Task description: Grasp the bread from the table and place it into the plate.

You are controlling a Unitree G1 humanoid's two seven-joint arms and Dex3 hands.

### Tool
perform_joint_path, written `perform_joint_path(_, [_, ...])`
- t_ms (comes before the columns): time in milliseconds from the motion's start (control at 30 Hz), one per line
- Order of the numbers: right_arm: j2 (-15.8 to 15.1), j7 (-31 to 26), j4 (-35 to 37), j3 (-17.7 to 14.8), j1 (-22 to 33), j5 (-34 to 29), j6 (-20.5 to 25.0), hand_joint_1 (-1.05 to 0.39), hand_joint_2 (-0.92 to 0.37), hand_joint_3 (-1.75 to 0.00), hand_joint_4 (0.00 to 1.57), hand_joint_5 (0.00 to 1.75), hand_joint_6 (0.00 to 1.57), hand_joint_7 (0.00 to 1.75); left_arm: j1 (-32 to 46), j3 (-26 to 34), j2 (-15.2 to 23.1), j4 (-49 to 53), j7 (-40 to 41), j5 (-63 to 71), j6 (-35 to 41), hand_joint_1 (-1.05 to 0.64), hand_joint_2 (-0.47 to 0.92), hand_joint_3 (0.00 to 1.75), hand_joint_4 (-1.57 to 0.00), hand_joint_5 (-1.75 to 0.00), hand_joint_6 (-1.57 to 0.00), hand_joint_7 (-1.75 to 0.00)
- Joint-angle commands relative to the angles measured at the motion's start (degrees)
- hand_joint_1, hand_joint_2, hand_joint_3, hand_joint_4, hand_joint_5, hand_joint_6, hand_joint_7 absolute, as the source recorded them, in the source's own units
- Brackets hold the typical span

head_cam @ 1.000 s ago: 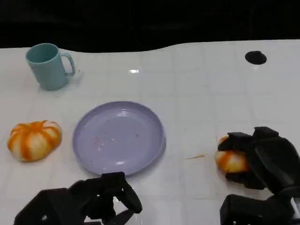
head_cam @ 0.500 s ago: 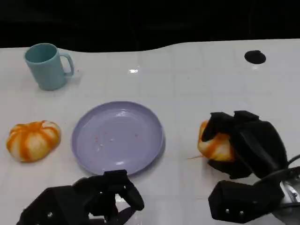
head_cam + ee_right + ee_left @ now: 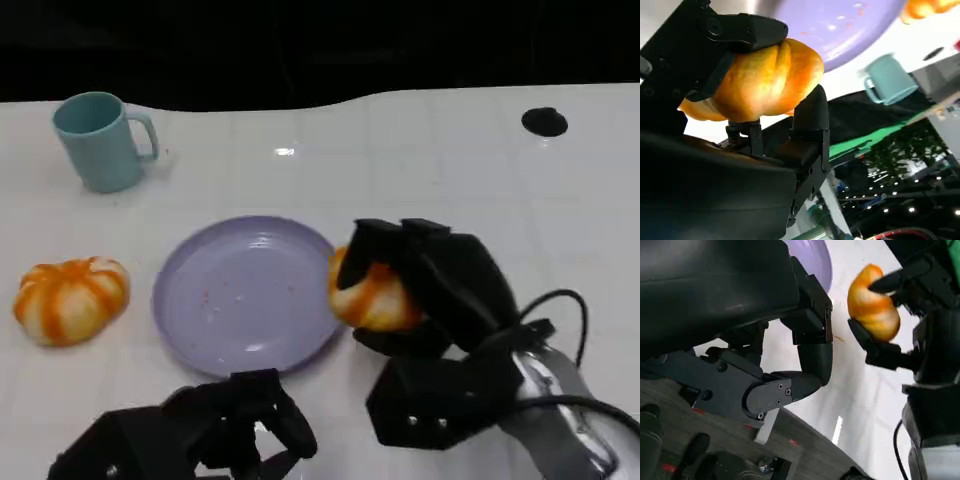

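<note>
Right hand carries an orange-glazed bread roll to the lip of a lilac plate

The robot's black right hand (image 3: 430, 290) grips the round orange-and-white bread roll (image 3: 370, 292) from above and below, holding it clear of the white tiled table (image 3: 450, 170) just over the right rim of the shallow lilac plate (image 3: 250, 295). To finish cleanly, the roll likely needs carrying further left, over the plate's centre, and lowering before the fingers part. The left hand (image 3: 235, 430) waits near the front edge, fingers curled on nothing. A second striped roll (image 3: 72, 297) lies left of the plate, a teal mug (image 3: 100, 140) beyond.
</note>
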Motion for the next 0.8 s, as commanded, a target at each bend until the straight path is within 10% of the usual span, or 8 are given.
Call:
perform_joint_path(33, [2.8,-0.2,5.1,0.7,-4.3,1.5,-0.5,-0.12,-0.38,-1.18,0.92,1.75,0.67,1.75,0.6,-0.5,0.4,-1.3,0.7,0.7,0.3,-0.34,0.84,0.66,-0.63,-1.75,-0.59,-1.46])
perform_joint_path(367, [7.8,-2.4,18.0,2.6,-12.4,1.4,-1.9,-0.16,-0.45,-1.00,0.88,1.75,0.64,1.65,0.5,-1.5,0.0,-2.4,1.3,1.2,1.3,-0.33,0.83,0.68,-0.65,-1.75,-0.59,-1.45])
perform_joint_path(567, [12.1,-3.4,27.9,2.6,-17.7,2.4,-1.4,-0.17,-0.59,-0.85,0.78,1.75,0.73,1.15,0.8,-2.0,0.3,-2.9,1.4,2.0,1.3,-0.33,0.82,0.69,-0.65,-1.75,-0.59,-1.45])
perform_joint_path(667, [13.6,-0.9,30.6,1.8,-19.7,4.1,0.6,-0.17,-0.62,-0.80,0.69,1.73,0.67,1.29,0.9,-2.1,0.2,-3.1,1.5,1.9,1.2,-0.32,0.82,0.70,-0.65,-1.75,-0.59,-1.45])
perform_joint_path(800, [13.8,6.3,32.0,2.2,-22.1,6.0,3.4,-0.26,-0.81,-0.35,0.56,0.85,0.64,0.45,0.9,-2.2,0.1,-3.1,1.6,1.9,1.4,-0.31,0.82,0.71,-0.65,-1.75,-0.59,-1.45])
